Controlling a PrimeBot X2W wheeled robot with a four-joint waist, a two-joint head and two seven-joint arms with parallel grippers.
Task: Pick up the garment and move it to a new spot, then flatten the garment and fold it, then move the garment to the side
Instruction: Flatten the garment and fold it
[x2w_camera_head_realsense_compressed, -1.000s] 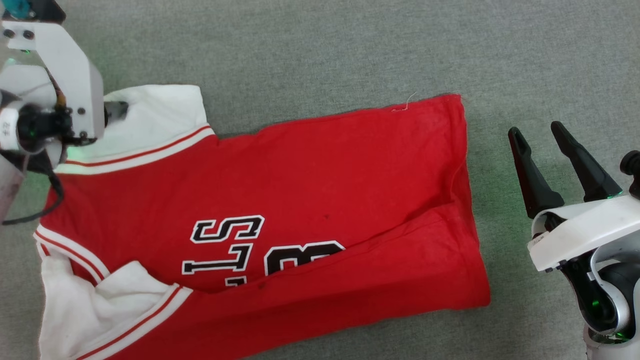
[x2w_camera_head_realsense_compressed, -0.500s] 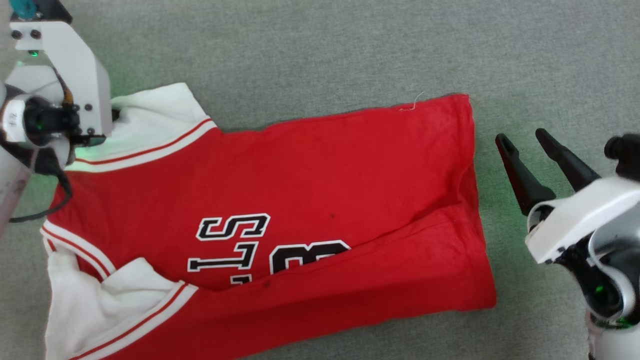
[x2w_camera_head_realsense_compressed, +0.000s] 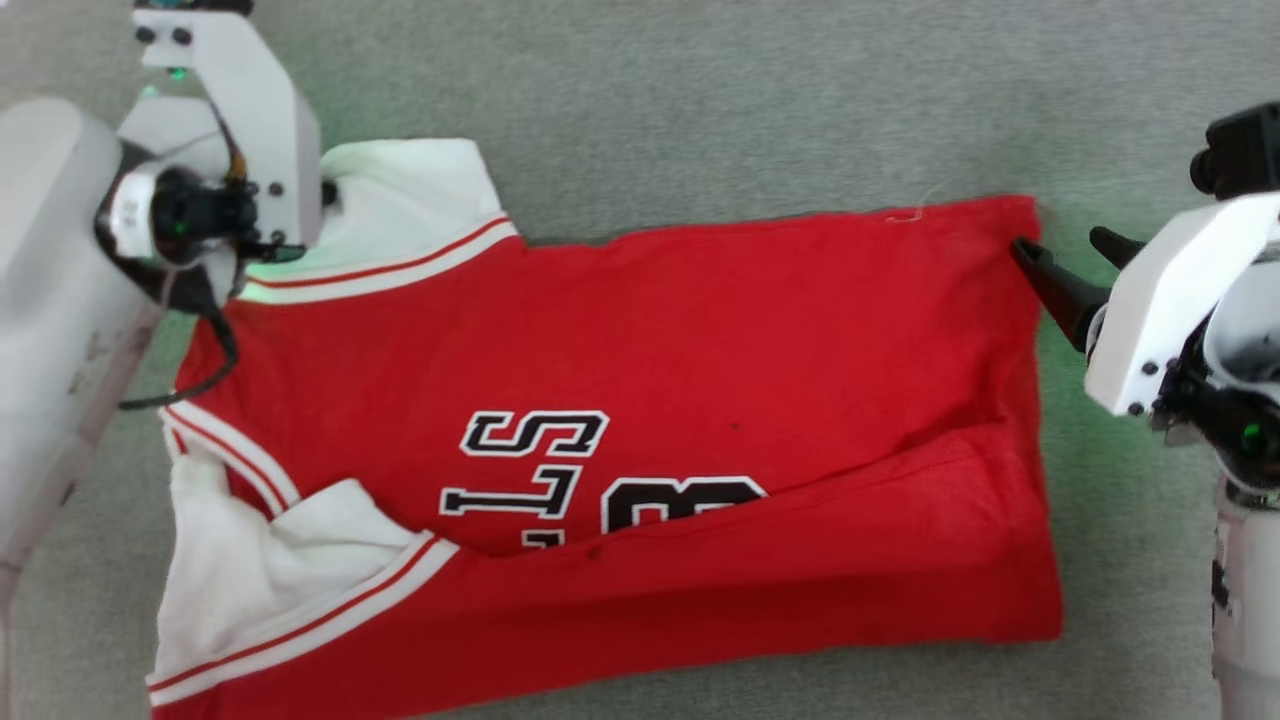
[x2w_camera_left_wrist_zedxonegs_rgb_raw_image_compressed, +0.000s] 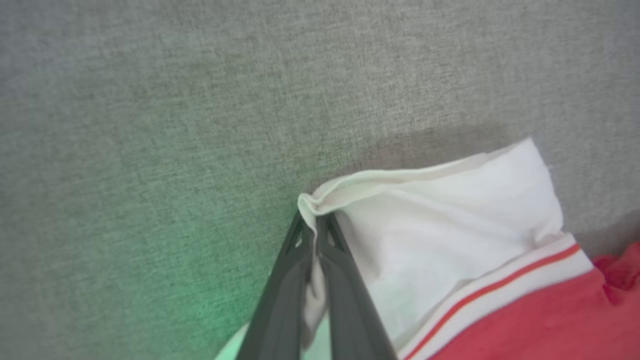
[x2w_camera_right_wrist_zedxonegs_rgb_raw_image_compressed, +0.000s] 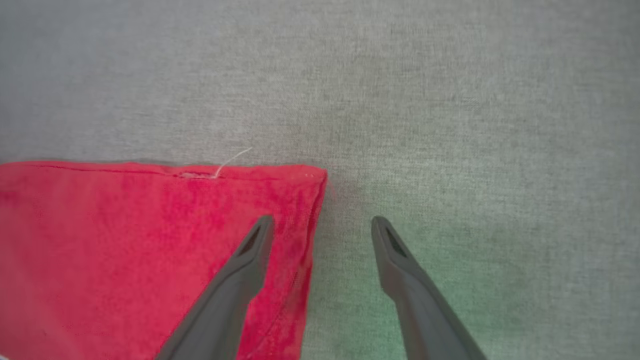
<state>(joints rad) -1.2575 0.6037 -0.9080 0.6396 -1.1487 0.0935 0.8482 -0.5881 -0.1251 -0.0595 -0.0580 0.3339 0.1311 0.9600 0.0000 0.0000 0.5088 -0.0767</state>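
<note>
The garment (x2w_camera_head_realsense_compressed: 700, 380), a red shirt with white sleeves and black-and-white lettering, lies sideways on the grey cloth surface (x2w_camera_head_realsense_compressed: 700, 100), its near side folded over part of the letters. My left gripper (x2w_camera_left_wrist_zedxonegs_rgb_raw_image_compressed: 314, 225) is shut on the edge of the far white sleeve (x2w_camera_left_wrist_zedxonegs_rgb_raw_image_compressed: 440, 215), pinching a fold of it; in the head view the left gripper (x2w_camera_head_realsense_compressed: 325, 195) sits mostly behind its white bracket. My right gripper (x2w_camera_head_realsense_compressed: 1057, 240) is open at the far hem corner (x2w_camera_right_wrist_zedxonegs_rgb_raw_image_compressed: 300, 185). One finger (x2w_camera_right_wrist_zedxonegs_rgb_raw_image_compressed: 250, 260) lies over the red cloth, the other over grey surface.
A loose white thread (x2w_camera_right_wrist_zedxonegs_rgb_raw_image_compressed: 232, 160) sticks out of the hem seam. Grey cloth surface (x2w_camera_right_wrist_zedxonegs_rgb_raw_image_compressed: 450, 100) stretches beyond the garment on the far and right sides. The near white sleeve (x2w_camera_head_realsense_compressed: 250, 560) lies crumpled at the lower left.
The left gripper has closed on the far white sleeve. The right gripper, still open, has come in to the garment's far hem corner. The head camera has shifted.
</note>
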